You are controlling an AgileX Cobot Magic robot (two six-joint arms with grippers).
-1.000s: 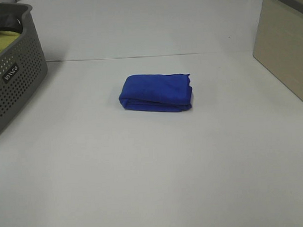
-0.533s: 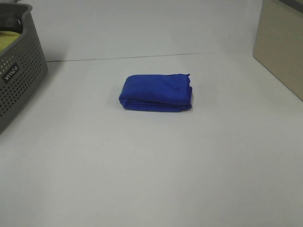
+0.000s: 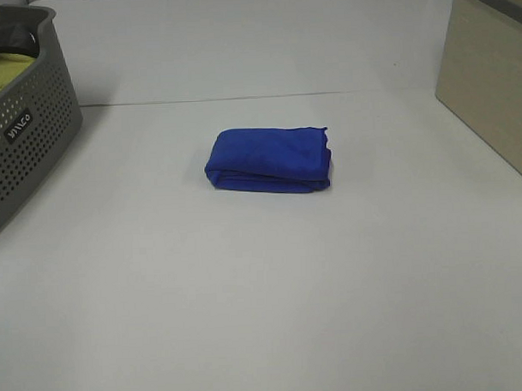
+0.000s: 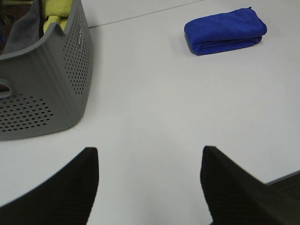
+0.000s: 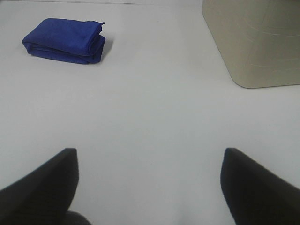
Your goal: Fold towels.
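You see the deep blue plush towel (image 3: 268,160) folded at the centre of the white table (image 3: 264,290). The grey perforated plastic basket (image 3: 23,144) stands at 10 o'clock. The left gripper (image 4: 150,187) is part open and the right gripper (image 5: 150,187) is open, both holding nothing.

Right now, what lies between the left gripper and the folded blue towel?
Only bare white table separates the left gripper from the blue towel, per the left wrist view; the grey basket sits off to one side.
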